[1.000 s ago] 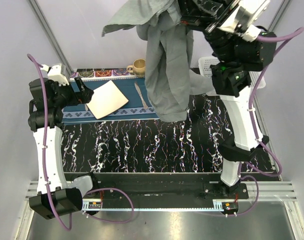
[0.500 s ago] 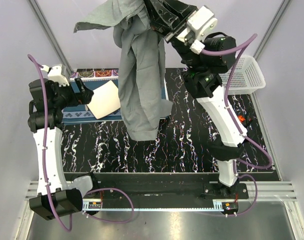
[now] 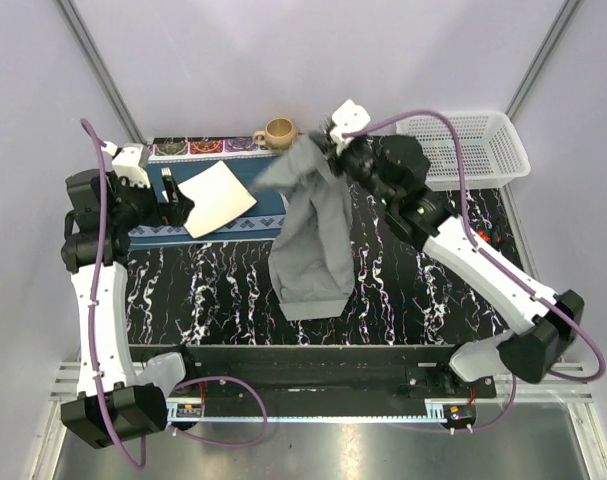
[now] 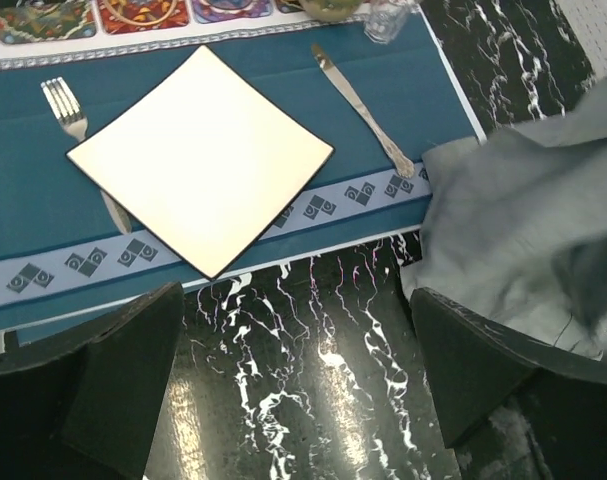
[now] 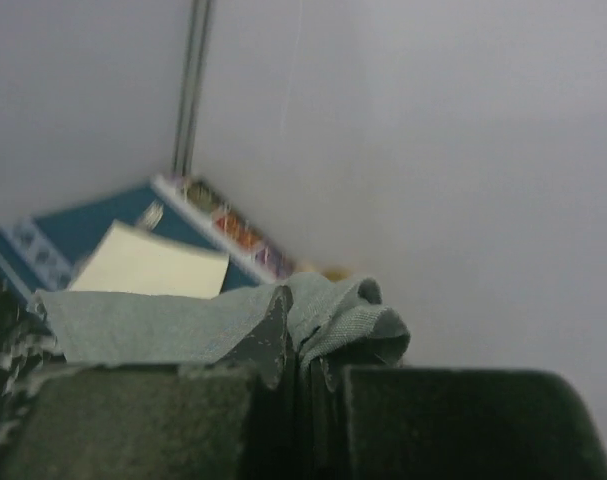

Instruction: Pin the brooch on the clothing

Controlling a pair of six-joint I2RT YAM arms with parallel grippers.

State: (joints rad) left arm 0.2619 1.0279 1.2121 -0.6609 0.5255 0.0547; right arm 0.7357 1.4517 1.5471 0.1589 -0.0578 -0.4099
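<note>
Bright even light; right wrist view dim, blurred

Black tabletop (image 3: 213,290) veined white. At far left, blue patterned placemat (image 4: 283,60) bearing cream square plate (image 4: 200,159) set cornerwise; fork (image 4: 63,100) at left, handle tucked under plate's corner; knife (image 4: 361,107) apart to right. Tan mug (image 3: 278,132) at placemat's far edge. White mesh basket (image 3: 483,160) far right.

walled lab test cell, aluminium frame (image 3: 98,75), marble-print tabletop (image 3: 223,290)

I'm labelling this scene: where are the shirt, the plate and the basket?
shirt (image 3: 313,250), top view, middle of the cloth.
plate (image 4: 198,160), left wrist view, centre.
basket (image 3: 483,115), top view, far rim.
</note>
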